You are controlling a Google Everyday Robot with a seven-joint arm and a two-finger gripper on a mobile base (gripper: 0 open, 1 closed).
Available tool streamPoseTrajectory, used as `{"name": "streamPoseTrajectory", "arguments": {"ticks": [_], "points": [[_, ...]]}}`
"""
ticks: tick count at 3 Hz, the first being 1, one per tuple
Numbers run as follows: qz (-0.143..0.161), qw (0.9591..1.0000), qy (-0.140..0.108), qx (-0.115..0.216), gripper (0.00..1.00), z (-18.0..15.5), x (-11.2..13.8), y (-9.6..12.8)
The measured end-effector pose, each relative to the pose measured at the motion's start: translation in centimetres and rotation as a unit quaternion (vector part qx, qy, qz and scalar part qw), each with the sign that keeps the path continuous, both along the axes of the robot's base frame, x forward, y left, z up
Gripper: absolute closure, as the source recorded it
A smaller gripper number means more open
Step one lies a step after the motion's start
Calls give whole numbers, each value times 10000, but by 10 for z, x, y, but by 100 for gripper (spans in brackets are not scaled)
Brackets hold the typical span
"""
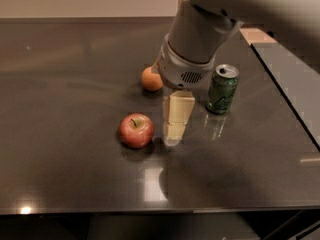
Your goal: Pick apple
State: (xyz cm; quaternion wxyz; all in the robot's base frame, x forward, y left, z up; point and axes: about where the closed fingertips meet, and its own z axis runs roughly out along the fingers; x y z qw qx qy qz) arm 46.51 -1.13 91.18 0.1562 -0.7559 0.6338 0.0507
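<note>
Red apple (136,130) sits loose on the dark counter (65,174), with the jaws hanging low just beside it, between it and the green can (223,89). Can't tell how wide they're open, but nothing's in them. Looks like the approach step; next they need to slide over and straddle the apple.

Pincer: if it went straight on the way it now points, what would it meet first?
Probably the dark tabletop. The pincer points down just right of the apple, beside it rather than over it, though depth is unclear.
</note>
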Motion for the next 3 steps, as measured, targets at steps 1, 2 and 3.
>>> {"name": "streamPoseTrajectory", "arguments": {"ticks": [1, 2, 3], "points": [[195, 9998, -28, 18, 0, -12, -8, 22], [278, 9996, -79, 22, 0, -19, -9, 40], [324, 9995, 19, -50, 0, -31, -6, 49]]}}
